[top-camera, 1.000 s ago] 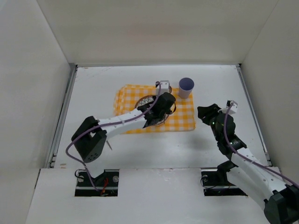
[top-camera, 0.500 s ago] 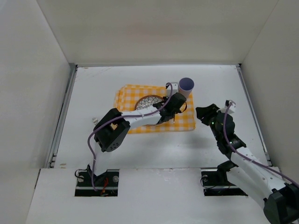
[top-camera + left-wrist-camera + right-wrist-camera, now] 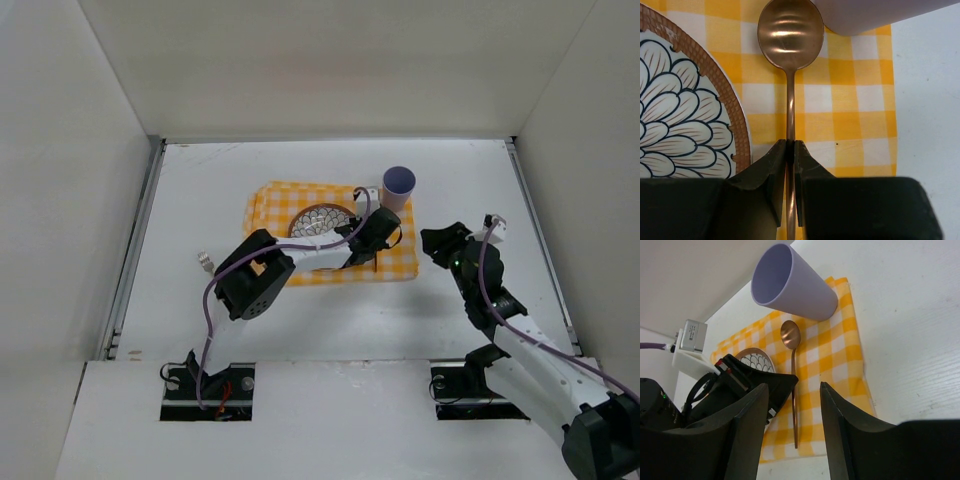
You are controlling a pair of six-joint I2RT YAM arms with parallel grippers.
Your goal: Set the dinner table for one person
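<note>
Table point(image 3: 200, 190): white, runs under both arms. The checked cloth point(image 3: 265, 205) lies on its far middle.

On the cloth: patterned plate point(image 3: 318, 220), lilac cup point(image 3: 398, 186) at the far right corner, copper spoon point(image 3: 790, 90) between plate and the cloth's right edge. The spoon's bowl points at the cup and sits just beside its base. The handle runs straight along the checks.

Left tool point(image 3: 789, 150): pinched on the spoon's handle around its upper middle, jaws either side of the stem. Whether the spoon rests on the cloth or hangs just above it, you cannot tell.

Right tool point(image 3: 792, 390): jaws spread, nothing in them, over bare table right of the cloth.

Step in hand, by my reading: placing the spoon.
- Get the handle flat on the cloth before you let go.
- Open evenly so neither finger drags the stem sideways.
- The plate rim is just beside the left finger, so watch it.
- Withdraw straight up, not forward, because the cup is close and light.
</note>
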